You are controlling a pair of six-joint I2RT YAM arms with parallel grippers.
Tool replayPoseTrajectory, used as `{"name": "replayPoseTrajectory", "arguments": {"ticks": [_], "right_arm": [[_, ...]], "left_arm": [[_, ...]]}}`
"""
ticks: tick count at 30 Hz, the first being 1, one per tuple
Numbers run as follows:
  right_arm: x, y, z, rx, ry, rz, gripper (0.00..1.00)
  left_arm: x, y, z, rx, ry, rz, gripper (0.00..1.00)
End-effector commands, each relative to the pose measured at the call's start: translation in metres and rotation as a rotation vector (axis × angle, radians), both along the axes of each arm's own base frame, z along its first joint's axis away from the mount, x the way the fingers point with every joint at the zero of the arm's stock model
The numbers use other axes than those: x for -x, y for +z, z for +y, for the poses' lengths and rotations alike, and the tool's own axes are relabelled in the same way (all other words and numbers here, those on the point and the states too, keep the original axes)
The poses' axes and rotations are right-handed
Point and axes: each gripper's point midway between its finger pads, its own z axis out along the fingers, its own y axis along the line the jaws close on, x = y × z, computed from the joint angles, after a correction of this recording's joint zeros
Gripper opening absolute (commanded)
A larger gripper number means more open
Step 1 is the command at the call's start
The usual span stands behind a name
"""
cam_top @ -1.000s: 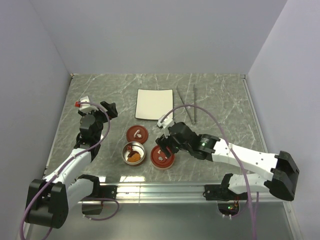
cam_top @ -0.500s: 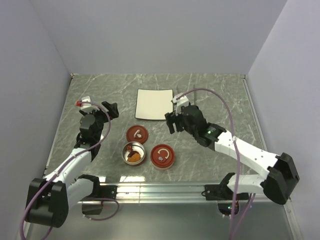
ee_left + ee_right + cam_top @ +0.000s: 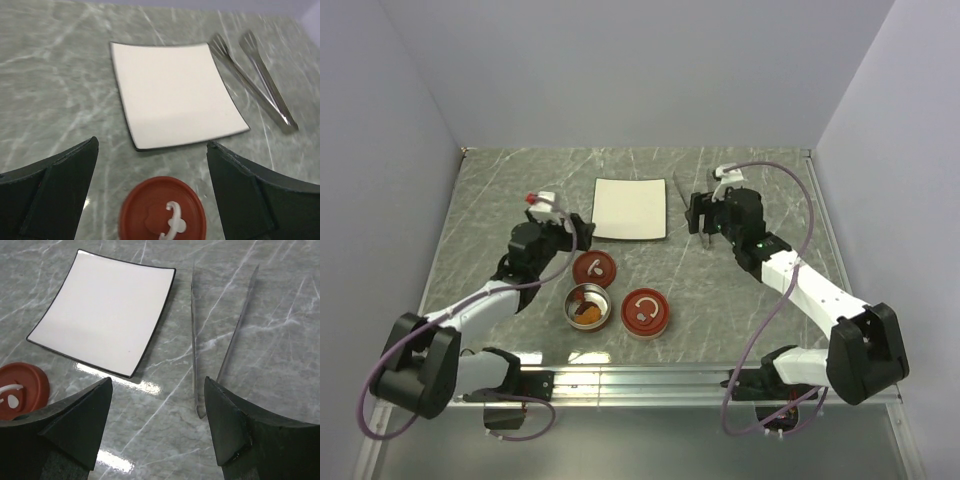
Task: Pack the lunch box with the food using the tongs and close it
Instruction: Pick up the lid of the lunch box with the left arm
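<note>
Tongs [image 3: 194, 340] now below right jaws

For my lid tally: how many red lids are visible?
2. One red lid lies between the white plate and open tin; the other sits right of the tin.

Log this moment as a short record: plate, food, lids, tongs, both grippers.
plate: white plate, bare
food: morsels, orange and brown, inside the open round tin
lids: red lid on the table near the plate; second red lid beside the tin
tongs: tongs flat on the table beside the plate, not gripped
left gripper: left gripper open, above the red lid
right gripper: right gripper open, high over the tongs' joined end
</note>
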Motion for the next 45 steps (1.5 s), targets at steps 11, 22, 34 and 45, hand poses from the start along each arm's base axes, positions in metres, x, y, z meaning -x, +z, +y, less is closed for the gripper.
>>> {"name": "replayPoseTrajectory", "arguments": {"ticks": [11,22,34,45], "right_arm": [[0.001,0.004,0.003,-0.129,0.122,-0.073,0.80],[0.008,0.001,0.013,-0.164,0.202,-0.079,0.79],[0.008,0.000,0.013,-0.168,0.214,-0.078,0.78],[0.010,-0.003,0.016,-0.168,0.237,-0.069,0.76]], "left_arm": [[0.016,-0.023,-0.084,-0.240,-0.199,0.033,0.95],[0.034,-0.051,-0.067,-0.239,-0.060,0.176,0.91],[0.057,-0.086,-0.063,-0.282,0.009,0.384,0.88],[0.057,-0.091,-0.058,-0.283,0.058,0.426,0.83]]}}
